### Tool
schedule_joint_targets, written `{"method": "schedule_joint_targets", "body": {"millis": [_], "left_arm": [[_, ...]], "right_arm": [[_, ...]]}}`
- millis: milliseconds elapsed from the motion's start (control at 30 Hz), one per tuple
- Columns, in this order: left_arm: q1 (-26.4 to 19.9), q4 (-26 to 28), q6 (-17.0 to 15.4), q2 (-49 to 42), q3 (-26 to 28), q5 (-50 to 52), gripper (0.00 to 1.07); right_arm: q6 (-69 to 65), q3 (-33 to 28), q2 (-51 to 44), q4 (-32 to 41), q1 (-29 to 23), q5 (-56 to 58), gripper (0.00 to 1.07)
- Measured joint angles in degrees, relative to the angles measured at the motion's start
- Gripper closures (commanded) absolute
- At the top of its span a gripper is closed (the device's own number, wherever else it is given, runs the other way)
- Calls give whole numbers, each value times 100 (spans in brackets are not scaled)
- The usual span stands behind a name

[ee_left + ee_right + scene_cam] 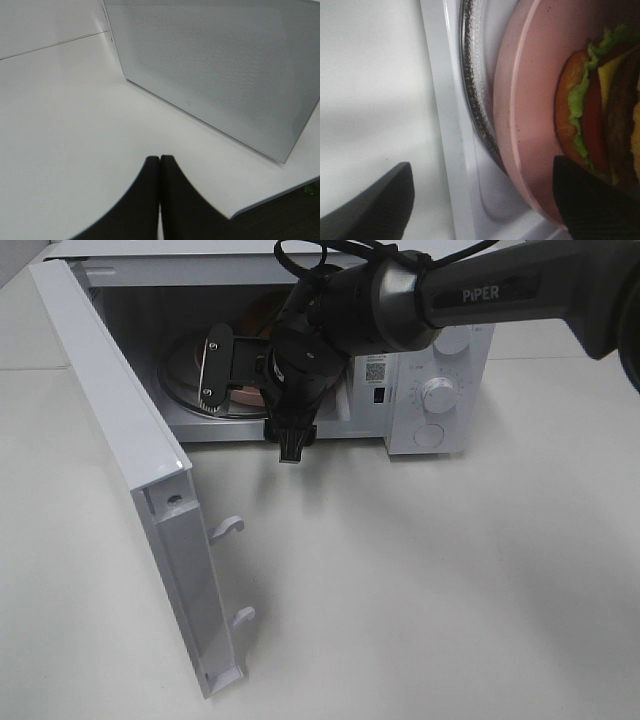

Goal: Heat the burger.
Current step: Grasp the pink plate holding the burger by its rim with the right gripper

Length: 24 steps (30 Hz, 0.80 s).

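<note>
The burger [600, 110], with orange bun, green lettuce, red tomato, yellow cheese and dark patty, sits on a pink plate [530, 100]. The plate rests on the glass turntable [472, 100] inside the open microwave [440, 350]. My right gripper [485, 200] is open wide at the oven's mouth. One finger [590, 200] is over the plate's rim near the burger, the other finger [380, 200] outside above the table. It holds nothing. The right arm [380, 300] hides most of the plate in the high view. My left gripper [160, 170] is shut and empty above the table.
The microwave door [130, 470] stands swung out to the left, its latch hooks [228, 528] pointing right. Its meshed outer face [215, 65] is in front of the left gripper. The control panel's knobs [437, 395] are on the right. White table [420, 580] lies in front.
</note>
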<state>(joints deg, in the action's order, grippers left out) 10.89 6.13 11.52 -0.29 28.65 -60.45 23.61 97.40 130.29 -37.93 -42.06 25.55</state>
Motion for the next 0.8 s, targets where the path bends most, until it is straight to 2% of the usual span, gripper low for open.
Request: {"method": "schedule_joint_targets", "body": {"millis": [467,800], "left_arm": [[0,0,0,0,0,0,106],[0,-6,0,0,0,0,106]], "right_arm": [[-40,0,-6,-178,97,-418,33],[-40,6,350,-206,132,-785,33]]}}
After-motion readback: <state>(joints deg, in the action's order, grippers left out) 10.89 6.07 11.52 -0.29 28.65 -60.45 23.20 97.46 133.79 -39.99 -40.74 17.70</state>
